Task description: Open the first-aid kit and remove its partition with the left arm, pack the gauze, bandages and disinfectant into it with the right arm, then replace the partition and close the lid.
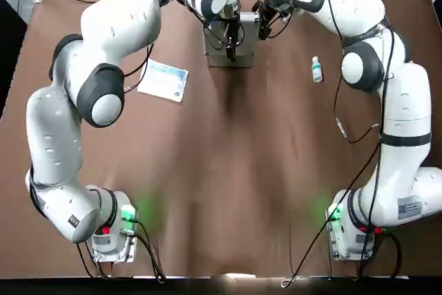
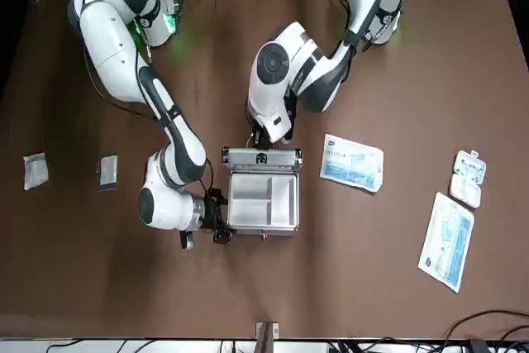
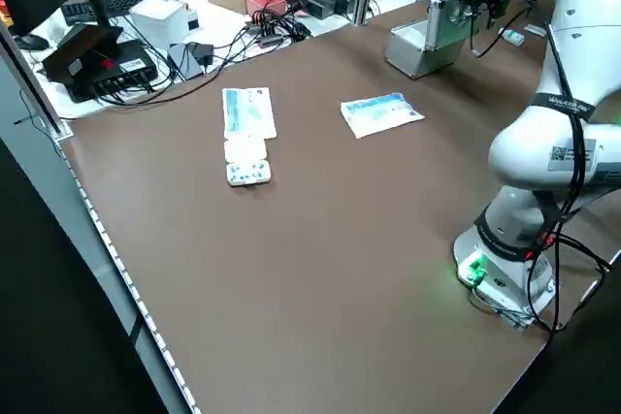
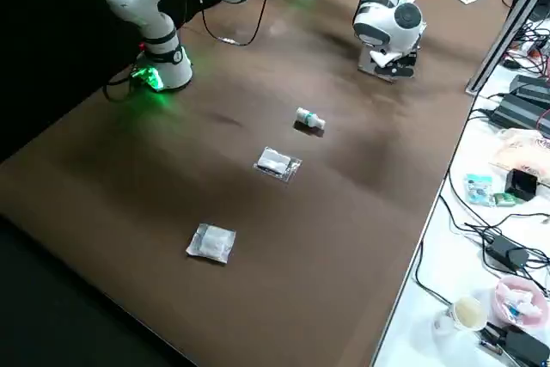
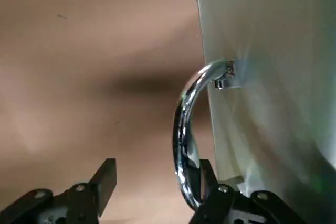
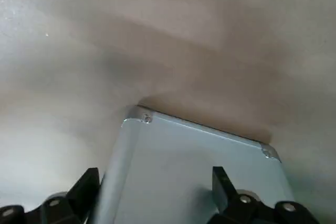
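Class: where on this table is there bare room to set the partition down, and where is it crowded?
Free: the wide tabletop on the robot's side of the blue-white packet and the disinfectant. Crowded: around the open case, where the left hand and right hand both sit.

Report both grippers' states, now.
Left gripper: open, fingers either side of the case's metal handle, not clamped.
Right gripper: open, straddling the first-aid kit, gripping nothing.
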